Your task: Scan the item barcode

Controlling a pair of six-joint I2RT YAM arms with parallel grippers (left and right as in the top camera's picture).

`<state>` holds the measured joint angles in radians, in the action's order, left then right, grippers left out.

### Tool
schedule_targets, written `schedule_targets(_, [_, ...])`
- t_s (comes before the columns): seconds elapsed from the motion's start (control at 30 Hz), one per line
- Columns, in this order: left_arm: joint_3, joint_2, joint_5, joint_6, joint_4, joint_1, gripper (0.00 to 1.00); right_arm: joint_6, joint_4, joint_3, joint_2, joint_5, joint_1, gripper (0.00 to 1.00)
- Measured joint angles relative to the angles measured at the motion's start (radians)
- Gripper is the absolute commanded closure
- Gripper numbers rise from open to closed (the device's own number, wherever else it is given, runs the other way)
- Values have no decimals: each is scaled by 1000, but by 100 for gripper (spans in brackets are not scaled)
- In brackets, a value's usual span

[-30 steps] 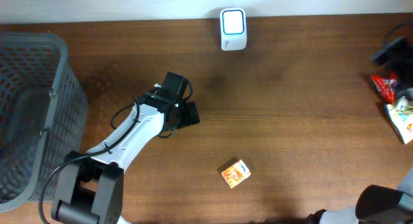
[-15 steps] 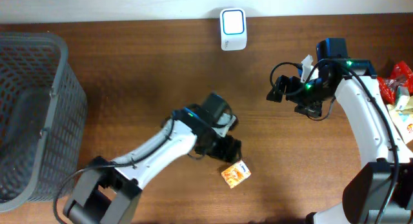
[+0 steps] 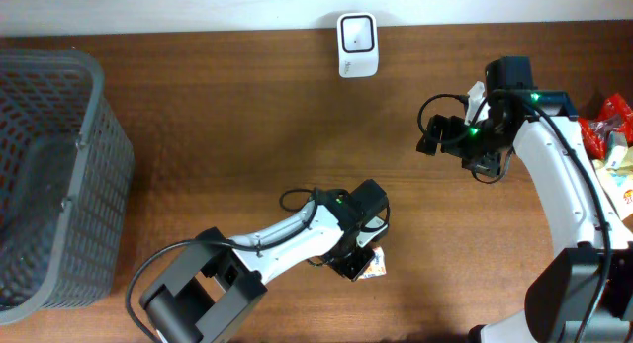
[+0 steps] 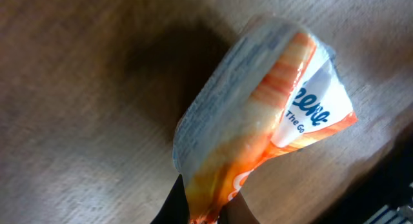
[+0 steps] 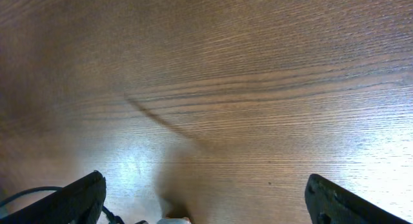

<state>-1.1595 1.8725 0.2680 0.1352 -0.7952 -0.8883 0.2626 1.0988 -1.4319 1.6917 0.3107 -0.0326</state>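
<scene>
My left gripper point(image 3: 354, 260) was clamped on an edge of the orange packet point(image 4: 258, 121), well below the scanner point(image 3: 356, 44). My right gripper point(image 3: 432, 137) hung wide open to the scanner's lower right; the basket point(image 3: 49, 175) sat far to its left.

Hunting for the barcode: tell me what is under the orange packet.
Only the wooden table shows beneath the orange packet, which the left end effector pinches at one end. The packet's underside is covered, so no barcode can be seen there.
</scene>
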Motion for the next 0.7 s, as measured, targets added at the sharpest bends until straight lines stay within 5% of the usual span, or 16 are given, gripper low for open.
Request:
schedule_targets(0.1, [-43, 2, -52, 0, 29, 17, 98, 0, 0, 0, 0, 0, 0, 1])
schedule_targets(0.17, [-82, 2, -128, 4, 76, 98, 87, 0, -2, 0, 0, 0, 0, 1])
schedule_targets(0.2, [-95, 2, -158, 3, 115, 146, 72, 0, -5, 0, 0, 0, 0, 1])
schedule_targets(0.23, [-98, 2, -175, 7, 214, 187, 14, 0, -12, 0, 0, 0, 0, 1])
schedule_targets(0.27, [-104, 2, -180, 2, 257, 219, 1, -1, -20, 0, 0, 0, 0, 1])
schedule_targets(0.33, [-110, 2, -199, -23, 322, 277, 1, 0, -98, 2, 0, 0, 3, 1])
schedule_targets(0.5, [-248, 0, -214, 68, 100, 395, 1, 0, -294, 7, 6, 4, 112, 1])
schedule_targets(0.63, [-253, -1, -254, 355, -66, 574, 1, 51, -462, 8, 131, 8, 240, 70])
schedule_targets(0.67, [-253, -2, -259, 373, -92, 585, 10, 61, -490, 8, 182, 9, 265, 94])
schedule_targets(0.7, [-253, -2, -262, 388, -122, 586, 24, 78, -512, 9, 238, 8, 285, 96])
